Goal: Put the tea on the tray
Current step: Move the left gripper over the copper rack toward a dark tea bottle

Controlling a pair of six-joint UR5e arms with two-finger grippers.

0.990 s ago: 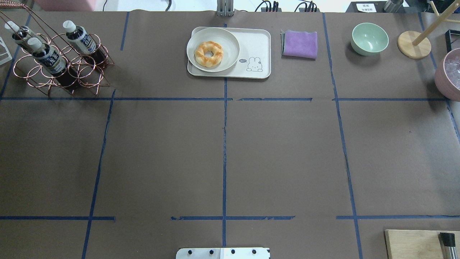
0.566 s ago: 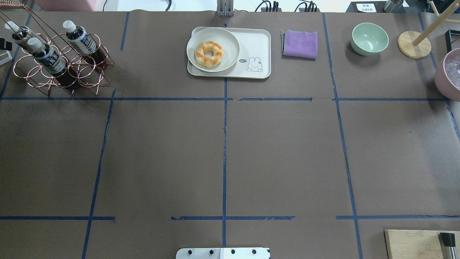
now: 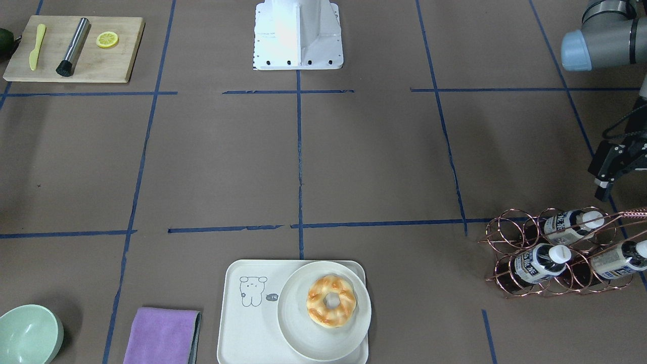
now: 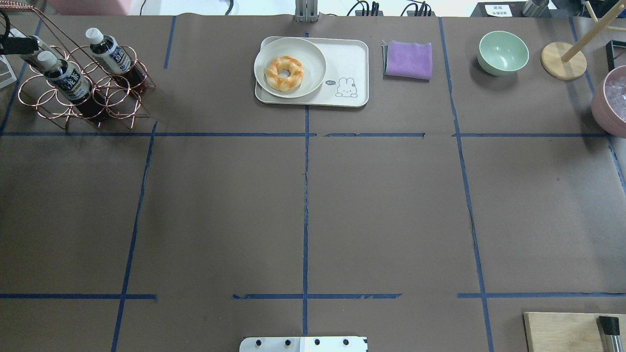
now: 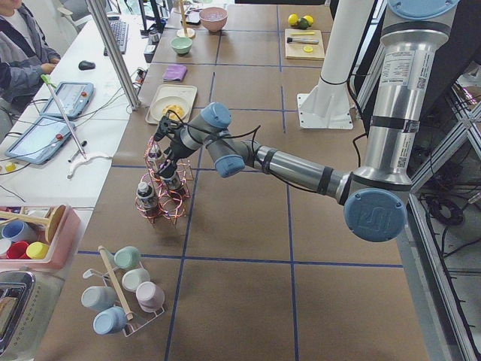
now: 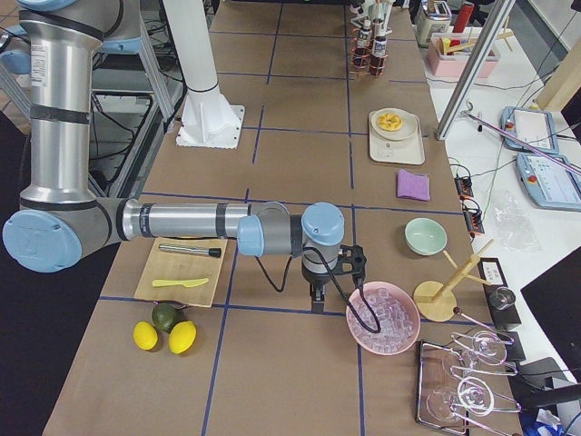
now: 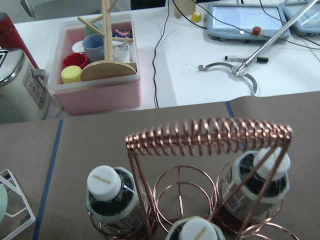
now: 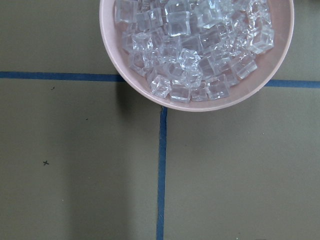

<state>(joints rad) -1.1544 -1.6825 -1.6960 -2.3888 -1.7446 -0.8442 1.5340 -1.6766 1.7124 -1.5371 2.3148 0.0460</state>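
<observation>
While three tea bottles (image 4: 66, 78) are seated in the copper rack (image 4: 112, 95) at the far-left corner of the surface (image 4: 391, 205), the tray (image 4: 349, 61) at the far edge's middle is occupied by a plate (image 4: 313, 58); left jaws are held near the rack, right jaws beside the ice bowl (image 4: 599, 107); both are open

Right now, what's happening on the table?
The left gripper hangs just beside the rack, holding nothing; it is open. All three tea bottles sit in the rack. The tray carries only a plate with a doughnut, so no tea is on it yet. The right gripper hovers by the ice bowl, away from the job.
</observation>
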